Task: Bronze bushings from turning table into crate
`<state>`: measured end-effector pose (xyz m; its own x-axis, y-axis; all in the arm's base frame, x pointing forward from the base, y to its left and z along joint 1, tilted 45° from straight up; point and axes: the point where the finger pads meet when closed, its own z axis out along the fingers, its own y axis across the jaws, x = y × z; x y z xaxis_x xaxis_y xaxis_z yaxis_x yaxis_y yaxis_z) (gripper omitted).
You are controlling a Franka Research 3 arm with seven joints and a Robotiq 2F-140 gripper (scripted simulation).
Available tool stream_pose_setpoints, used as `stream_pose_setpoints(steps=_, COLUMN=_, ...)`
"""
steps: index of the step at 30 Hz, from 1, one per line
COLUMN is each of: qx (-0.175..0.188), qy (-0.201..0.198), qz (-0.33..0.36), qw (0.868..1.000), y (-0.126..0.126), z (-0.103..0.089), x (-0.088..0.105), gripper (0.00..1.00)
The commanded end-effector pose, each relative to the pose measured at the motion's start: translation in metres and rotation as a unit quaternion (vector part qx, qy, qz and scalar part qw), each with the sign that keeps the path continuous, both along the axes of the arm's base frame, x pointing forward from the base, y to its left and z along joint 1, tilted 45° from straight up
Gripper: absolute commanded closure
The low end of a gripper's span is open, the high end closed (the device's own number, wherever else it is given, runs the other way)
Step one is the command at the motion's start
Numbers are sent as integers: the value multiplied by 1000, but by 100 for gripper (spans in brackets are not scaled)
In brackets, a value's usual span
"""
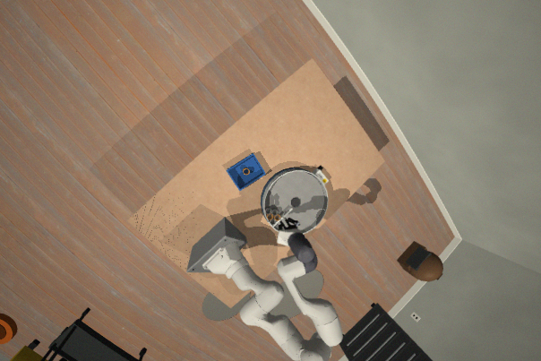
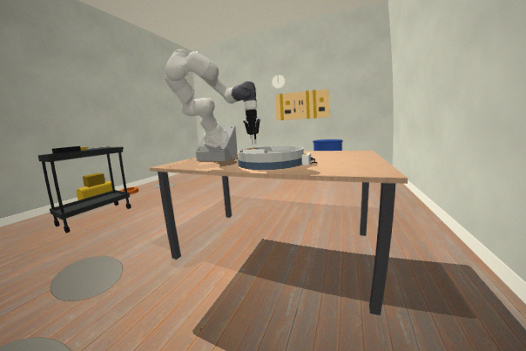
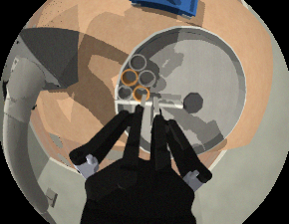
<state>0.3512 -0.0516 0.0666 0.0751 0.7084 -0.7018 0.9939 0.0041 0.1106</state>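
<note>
The turning table (image 1: 311,184) (image 2: 271,164) (image 3: 214,61) is a round grey tray with a raised rim. Two bronze bushings, one (image 3: 130,85) farther from the white bar and one (image 3: 135,94) beside it, stand among three steel bushings, one (image 3: 138,55) at the far end, one (image 3: 154,79) at the right and one (image 3: 119,93) by the rim. The blue crate (image 1: 257,160) (image 3: 186,11) holds a bronze-coloured bushing (image 1: 245,175). My gripper (image 1: 280,221) (image 2: 253,143) (image 3: 148,102) points down above the bar, beside the nearer bronze bushing. Its fingers are narrowly open, with nothing between them.
The thin white bar (image 3: 169,104) reaches from the turning table's rim towards its dark hub (image 1: 296,201) (image 3: 193,103). A small white box (image 1: 322,176) (image 2: 306,158) is at the rim's outside. The arm's grey base (image 1: 212,245) (image 2: 218,152) stands on the wooden table (image 1: 287,111) (image 2: 357,165).
</note>
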Motion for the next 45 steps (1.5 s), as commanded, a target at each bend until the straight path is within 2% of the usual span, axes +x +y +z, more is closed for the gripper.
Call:
stream_pose_setpoints(steps=1, qx=-5, qy=46, qz=35, qw=998, y=1, z=-4, x=-3, gripper=90)
stream_pose_setpoints(steps=45, qx=-7, qy=52, qz=39, qw=998, y=-1, z=-5, x=-4, gripper=90)
